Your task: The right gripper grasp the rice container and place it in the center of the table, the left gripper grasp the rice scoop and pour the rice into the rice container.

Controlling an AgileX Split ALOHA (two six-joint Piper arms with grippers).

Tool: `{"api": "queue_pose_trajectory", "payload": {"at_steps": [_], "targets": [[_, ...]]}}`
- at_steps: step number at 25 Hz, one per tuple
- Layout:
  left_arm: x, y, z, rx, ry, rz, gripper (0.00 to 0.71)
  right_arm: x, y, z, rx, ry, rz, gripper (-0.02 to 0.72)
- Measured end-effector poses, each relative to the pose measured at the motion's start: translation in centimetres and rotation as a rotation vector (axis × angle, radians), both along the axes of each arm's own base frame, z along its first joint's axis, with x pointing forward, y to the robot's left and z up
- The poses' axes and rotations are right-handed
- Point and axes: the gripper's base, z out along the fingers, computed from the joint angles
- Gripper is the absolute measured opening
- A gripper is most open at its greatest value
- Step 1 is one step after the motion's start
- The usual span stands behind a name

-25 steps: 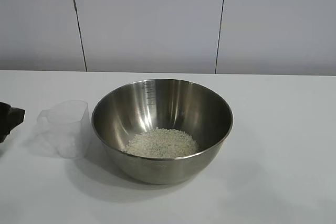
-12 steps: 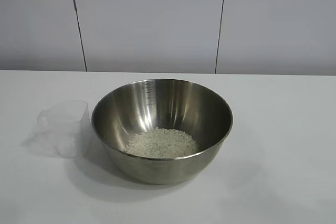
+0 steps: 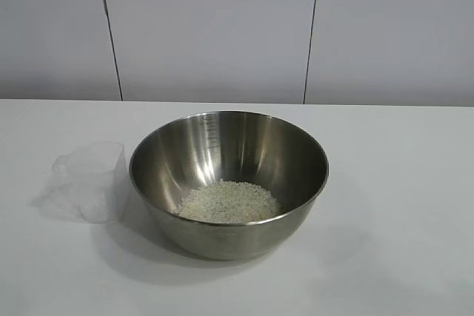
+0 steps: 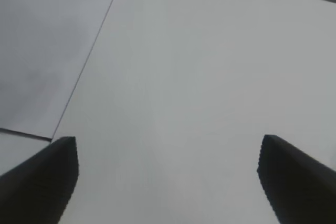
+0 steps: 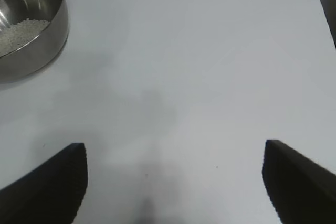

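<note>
Rice (image 3: 227, 202) lies in the steel mixing bowl (image 3: 229, 183); the emptied measuring cup (image 3: 92, 180) stands just beside it, while both grippers, left gripper (image 4: 168, 182) and right gripper (image 5: 173, 182), gape wide, holding nothing.

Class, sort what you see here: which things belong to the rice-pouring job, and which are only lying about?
Part of the job:
- bowl, mid-table
- rice, in the bowl
- scoop, upright beside the bowl
- table
- left gripper, open, holding nothing
- right gripper, open over bare table

Lying about:
- nothing; only the wall panels behind
</note>
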Motion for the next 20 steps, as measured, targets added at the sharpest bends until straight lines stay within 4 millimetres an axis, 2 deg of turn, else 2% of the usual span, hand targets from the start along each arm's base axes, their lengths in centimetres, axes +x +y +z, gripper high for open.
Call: {"api": "queue_pose_trajectory", "payload": {"at_steps": [4, 11, 14, 20], "targets": [[-4.0, -3.0, -1.6, 0.068, -0.125, -0.1, 0.657, 0.0, 0.0, 0.0, 0.0, 0.0, 0.0, 0.621], [-10.3, -4.9, -8.0, 0.096, -0.158, -0.117, 0.657, 0.0, 0.0, 0.0, 0.0, 0.0, 0.0, 0.621], [-12.1, -5.4, -10.4, 0.094, -0.167, -0.117, 0.657, 0.0, 0.0, 0.0, 0.0, 0.0, 0.0, 0.621], [-14.8, -6.7, -12.5, -0.006, -0.141, -0.178, 0.654, 0.0, 0.0, 0.0, 0.0, 0.0, 0.0, 0.621]]}}
